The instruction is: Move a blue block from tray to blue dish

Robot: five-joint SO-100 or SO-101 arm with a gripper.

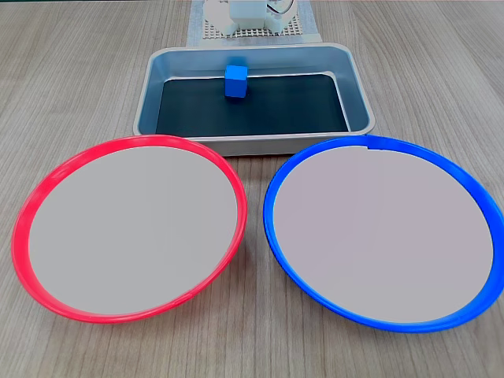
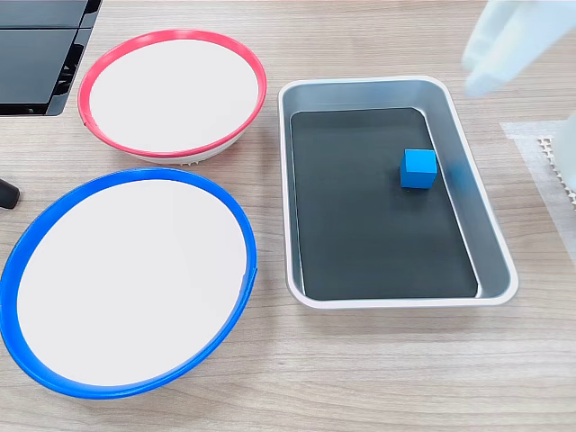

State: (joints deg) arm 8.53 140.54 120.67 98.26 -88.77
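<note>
The blue block sits on the dark floor of the silver tray, close to its far wall in a fixed view and towards its right wall in the other. The blue dish lies beside the tray with nothing in it. A blurred white part of my arm hangs above the tray's upper right corner, well clear of the block. Its fingers are too smeared to make out.
A red-rimmed dish lies next to the blue one. The arm's white base stands on a perforated mat behind the tray. A black device occupies one corner. Around them is wooden tabletop.
</note>
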